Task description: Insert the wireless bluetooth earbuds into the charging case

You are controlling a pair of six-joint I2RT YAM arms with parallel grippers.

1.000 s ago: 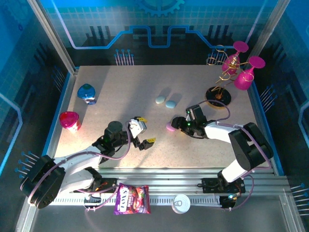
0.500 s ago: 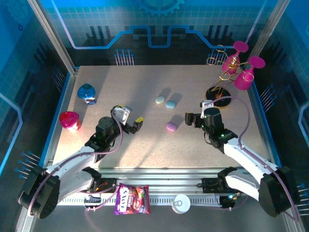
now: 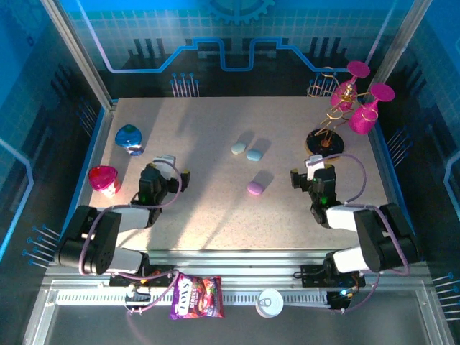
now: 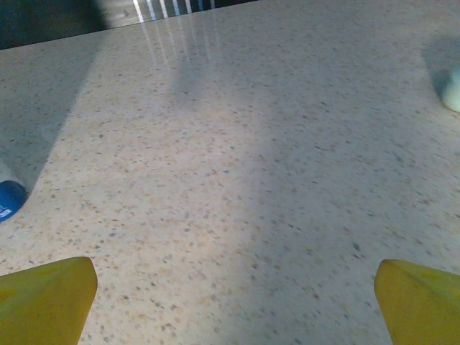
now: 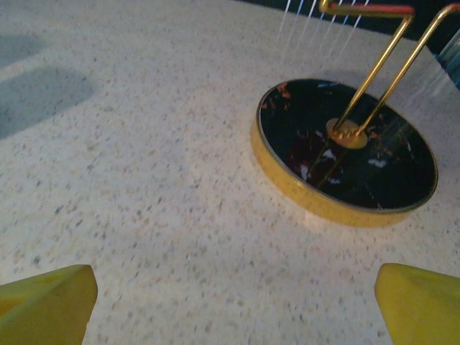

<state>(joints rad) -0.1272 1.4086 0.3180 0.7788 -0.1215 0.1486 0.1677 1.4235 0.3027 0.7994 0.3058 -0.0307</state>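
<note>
While the left pincer (image 4: 233, 284) and right pincer (image 5: 233, 284) gape empty, the purple charging case (image 3: 255, 187) lies lengthwise left-right.

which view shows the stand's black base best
The right wrist view: the base is close and large, with its gold rim and the gold rods rising from its centre clear. The top view shows the base small, at the right rear of the table, with pink glasses hung on its rods.

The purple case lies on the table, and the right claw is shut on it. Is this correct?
No. The purple case does lie on the table, but the right claw is open and apart from it, as the top view shows.
</note>
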